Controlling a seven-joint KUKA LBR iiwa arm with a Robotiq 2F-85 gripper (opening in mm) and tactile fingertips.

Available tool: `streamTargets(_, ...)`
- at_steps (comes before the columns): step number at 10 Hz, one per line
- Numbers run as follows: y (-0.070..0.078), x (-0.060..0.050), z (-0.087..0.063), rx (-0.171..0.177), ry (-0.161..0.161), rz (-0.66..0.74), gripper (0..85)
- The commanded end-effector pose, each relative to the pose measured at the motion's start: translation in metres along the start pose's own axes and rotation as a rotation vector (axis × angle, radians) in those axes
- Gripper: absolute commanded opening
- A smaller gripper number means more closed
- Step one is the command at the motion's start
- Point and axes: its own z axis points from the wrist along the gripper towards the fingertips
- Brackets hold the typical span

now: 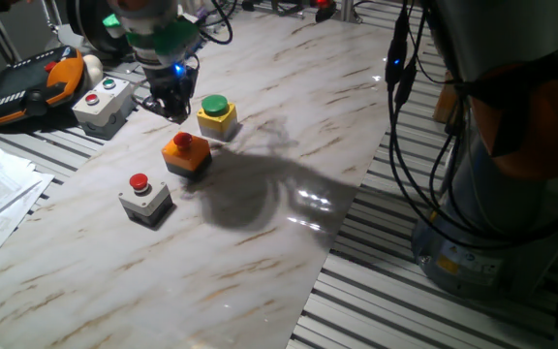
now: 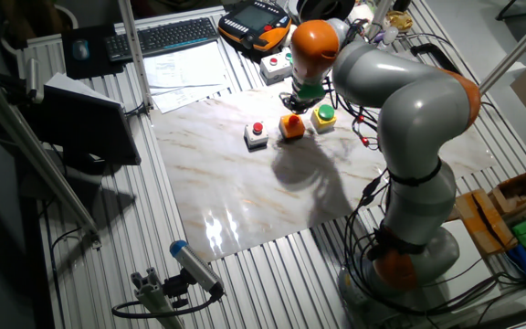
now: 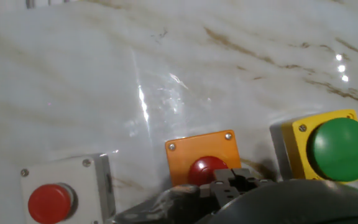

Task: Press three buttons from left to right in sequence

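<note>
Hand view has the three button boxes in a row on the marble surface (image 3: 166,81): grey box with red cap (image 3: 61,193) on the left, orange box with red cap (image 3: 205,163) in the middle, yellow box with green cap (image 3: 331,146) on the right. Pincer (image 1: 168,102) hangs just beyond the orange box, near the yellow one. Can't tell how wide its fingers are. Bigger grey two-button box (image 1: 105,100) sits farther left.

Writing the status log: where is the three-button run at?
Nothing shows whether the grey box with the red cap has been pressed. In hand: the gripper hangs over the orange box with the red cap, its tip at that cap in the hand view. Left: the yellow box with the green cap.
</note>
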Motion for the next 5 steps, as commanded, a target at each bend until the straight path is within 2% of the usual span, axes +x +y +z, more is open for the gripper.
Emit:
streamTargets(1, 0.000, 0.000, 0.000, -0.104, 0.014, -0.079, 0.7)
streamTargets(2, 0.000, 0.000, 0.000, -0.120, 0.020, -0.092, 0.7)
streamTargets(3, 0.005, -0.001, -0.001, -0.098, 0.014, -0.109, 0.7)
streamTargets(5, 0.028, -0.008, -0.011, -0.070, 0.026, -0.114, 0.7)
